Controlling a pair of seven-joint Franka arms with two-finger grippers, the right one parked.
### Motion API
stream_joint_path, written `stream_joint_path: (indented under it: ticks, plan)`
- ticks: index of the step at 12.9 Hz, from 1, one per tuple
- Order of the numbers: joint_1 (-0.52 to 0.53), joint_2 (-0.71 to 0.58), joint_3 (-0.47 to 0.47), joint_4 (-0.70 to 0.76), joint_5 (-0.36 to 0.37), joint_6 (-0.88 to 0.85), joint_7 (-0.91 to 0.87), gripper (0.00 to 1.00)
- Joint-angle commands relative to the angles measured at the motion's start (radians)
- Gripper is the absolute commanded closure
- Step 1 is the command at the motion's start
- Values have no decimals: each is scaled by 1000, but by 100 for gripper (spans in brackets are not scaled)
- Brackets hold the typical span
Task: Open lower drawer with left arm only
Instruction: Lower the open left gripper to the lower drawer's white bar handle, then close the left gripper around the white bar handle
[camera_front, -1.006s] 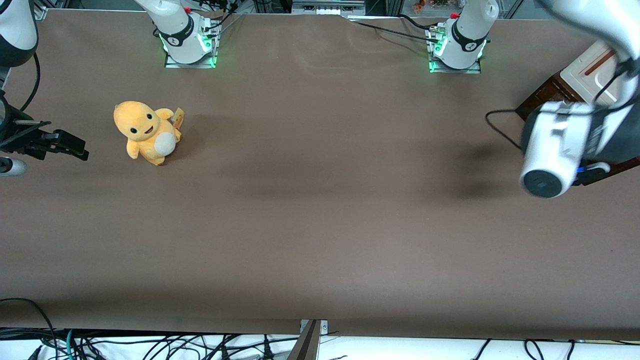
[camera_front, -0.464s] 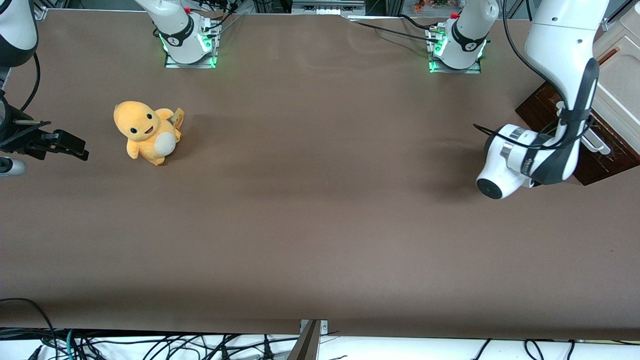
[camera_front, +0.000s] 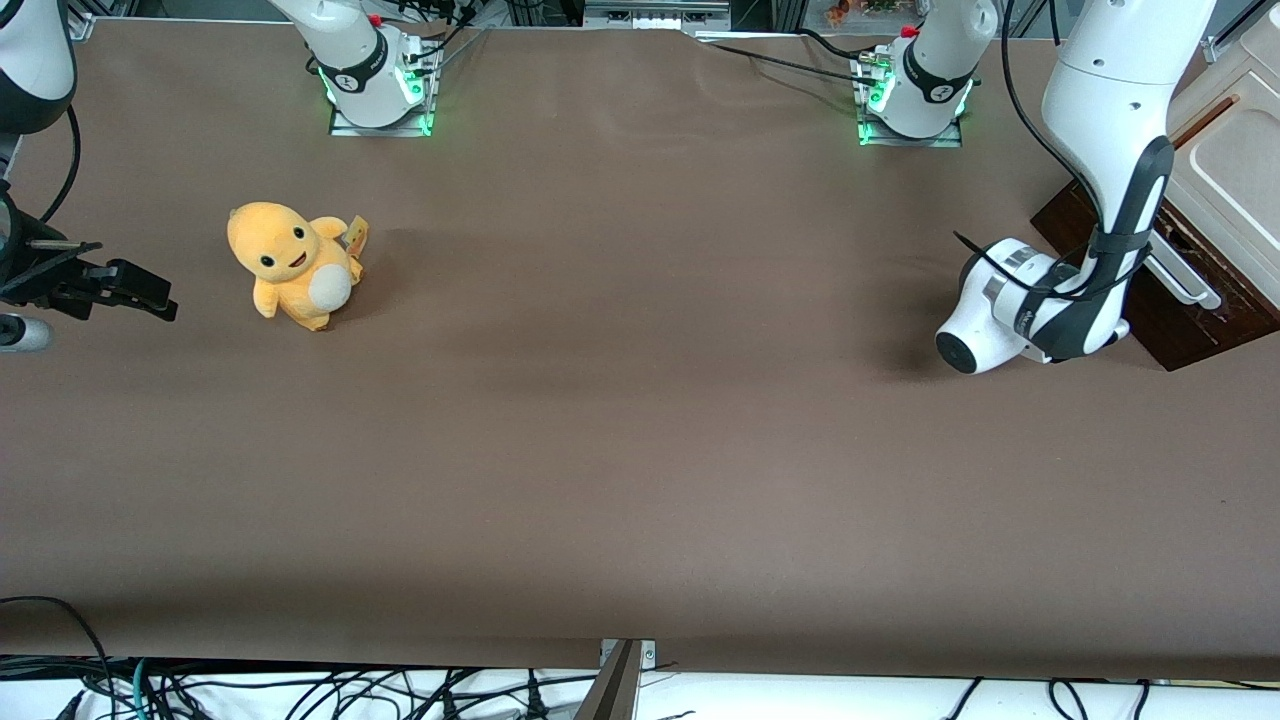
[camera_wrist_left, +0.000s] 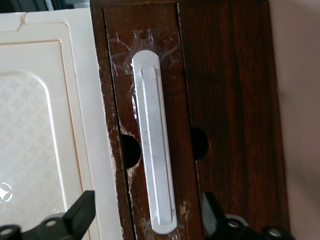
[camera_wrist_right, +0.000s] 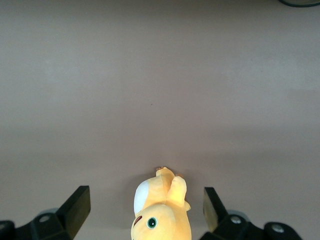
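Note:
The lower drawer (camera_wrist_left: 150, 75) shows its dark-brown wooden front with a silver-white bar handle (camera_wrist_left: 154, 150), and it looks closed. In the front view the drawer (camera_front: 1195, 325) sits at the working arm's end of the table, with its handle (camera_front: 1185, 278) partly covered by the left arm (camera_front: 1110, 130). My gripper (camera_wrist_left: 147, 212) hovers in front of the drawer, open. Its black fingers (camera_wrist_left: 82, 207) stand on either side of one end of the handle without touching it. In the front view the arm's wrist hides the gripper.
A cream panel (camera_wrist_left: 40, 125) adjoins the drawer, also seen as the cream panel (camera_front: 1230, 150). A yellow plush toy (camera_front: 290, 262) sits toward the parked arm's end of the table. Two arm bases lit green (camera_front: 380, 85) stand along the table edge farthest from the camera.
The left arm has swung down from a blurred pose and settled in front of the drawer. Over the last half second its wrist shifted slightly toward the parked arm's end.

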Motion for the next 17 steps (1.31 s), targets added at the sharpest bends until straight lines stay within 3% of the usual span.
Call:
stream_joint_path:
  ticks: [1, 2, 6, 8, 13, 17]
  plan:
    - [29, 5, -3, -29, 75, 17, -37, 8]
    - [34, 16, -3, -38, 84, 14, -39, 14]
    - [66, 71, -3, -41, 133, 17, -117, 18]
    - [69, 71, -3, -41, 133, 17, -115, 32]
    - [92, 62, -3, -39, 132, 17, -101, 54]
    - [92, 52, -3, -35, 132, 12, -100, 56]
